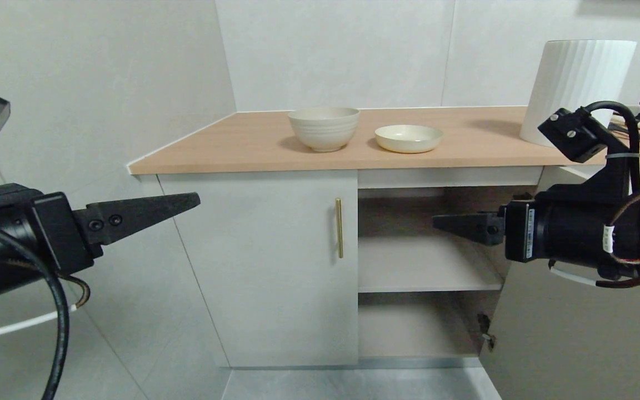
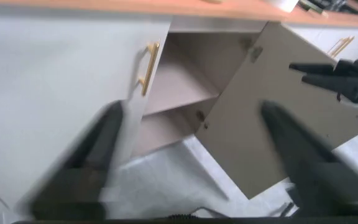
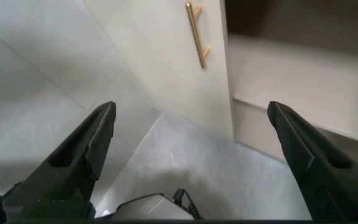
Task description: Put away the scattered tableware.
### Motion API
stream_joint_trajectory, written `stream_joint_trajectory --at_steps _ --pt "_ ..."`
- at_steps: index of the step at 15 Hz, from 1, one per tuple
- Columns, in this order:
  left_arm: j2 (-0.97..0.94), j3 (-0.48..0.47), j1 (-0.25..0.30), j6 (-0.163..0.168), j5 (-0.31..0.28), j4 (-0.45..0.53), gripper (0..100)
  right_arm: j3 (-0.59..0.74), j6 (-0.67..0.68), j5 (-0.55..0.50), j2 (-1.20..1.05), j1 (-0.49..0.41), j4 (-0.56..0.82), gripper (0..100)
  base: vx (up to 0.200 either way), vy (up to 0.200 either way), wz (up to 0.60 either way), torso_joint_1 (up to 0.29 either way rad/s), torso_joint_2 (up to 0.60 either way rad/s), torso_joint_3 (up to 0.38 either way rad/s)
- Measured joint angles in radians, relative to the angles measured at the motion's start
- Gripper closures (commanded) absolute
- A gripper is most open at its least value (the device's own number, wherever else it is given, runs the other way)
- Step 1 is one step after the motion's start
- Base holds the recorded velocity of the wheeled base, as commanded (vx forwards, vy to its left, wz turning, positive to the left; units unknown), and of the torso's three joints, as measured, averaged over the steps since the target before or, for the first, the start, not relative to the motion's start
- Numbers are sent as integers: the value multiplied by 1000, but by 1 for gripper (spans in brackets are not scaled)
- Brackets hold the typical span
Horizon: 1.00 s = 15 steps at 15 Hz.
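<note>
A cream ribbed bowl and a shallow cream dish stand side by side on the wooden counter, above the cabinet. My left gripper hangs in front of the closed left door, well below and left of the bowl. In the left wrist view the left gripper is open and holds nothing. My right gripper points into the open right compartment, above its shelf. The right gripper is open too, with nothing in it.
The left cabinet door has a gold handle. The right door is swung open toward me. A tall white ribbed container stands on the counter at the right. A tiled wall closes the left side.
</note>
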Motion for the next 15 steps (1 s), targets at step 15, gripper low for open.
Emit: stream_joint_trajectory --at_steps 15 --pt "-2 -4 0 2 -4 -23 0 8 1 16 -92 0 66 0 120 0 0 2 1 1"
